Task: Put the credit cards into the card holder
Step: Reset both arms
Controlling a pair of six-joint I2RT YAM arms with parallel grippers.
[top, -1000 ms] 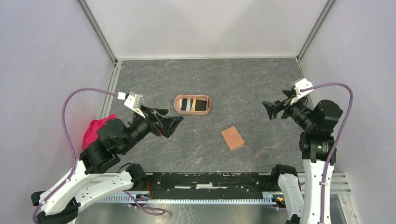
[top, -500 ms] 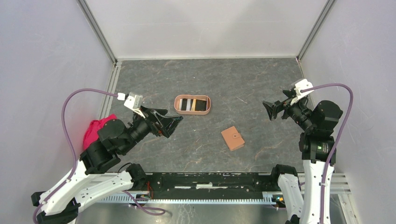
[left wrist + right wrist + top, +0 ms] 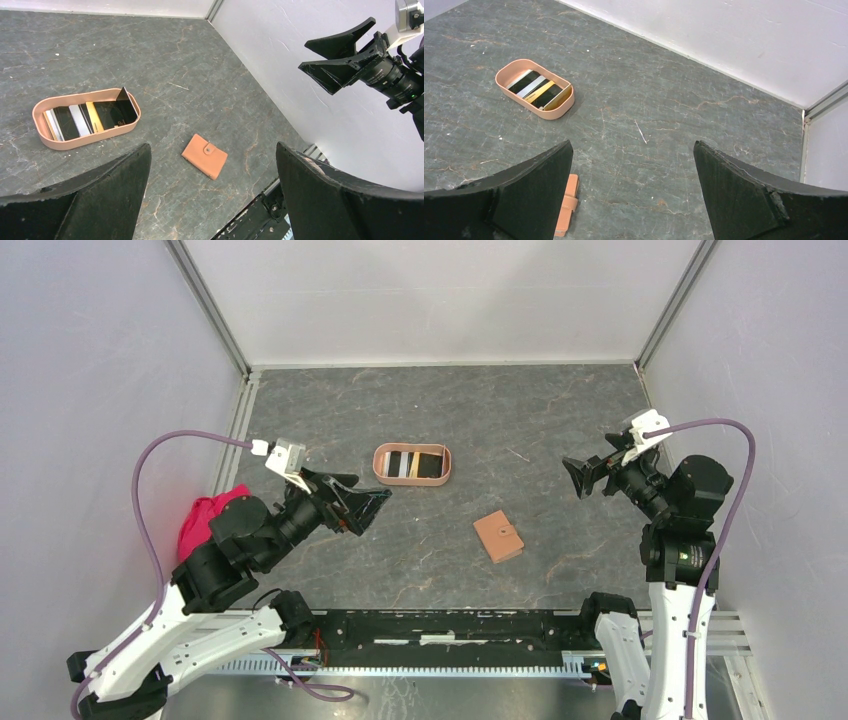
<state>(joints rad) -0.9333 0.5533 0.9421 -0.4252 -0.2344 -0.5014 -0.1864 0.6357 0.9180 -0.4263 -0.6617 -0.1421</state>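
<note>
1. Since all credit cards (image 3: 410,466) in view lie inside the pink tray (image 3: 377,464), mid-table, job is prob. not yet begun; cards sit side by side, one black card tilted at one end.
2. Left gripper (image 3: 366,504): jaws wide, nothing held, hovers near tray's left end.
3. Right gripper (image 3: 573,478): jaws wide, nothing held, well apart at right.
4. Card holder: shut, flat, betw. tray and near edge; approach room all round tray's rim.
5. Red cloth (image 3: 203,518): by left wall.

This looks like a robotics lab test cell. Plain white panels (image 3: 440,300) held in bare aluminium posts (image 3: 207,305) box in a grey stone-patterned worktop (image 3: 560,410). A left arm (image 3: 225,550) and a right arm (image 3: 690,510), trailing purple cables (image 3: 712,421), are bolted to a metal rail (image 3: 450,625) at its near edge.
</note>
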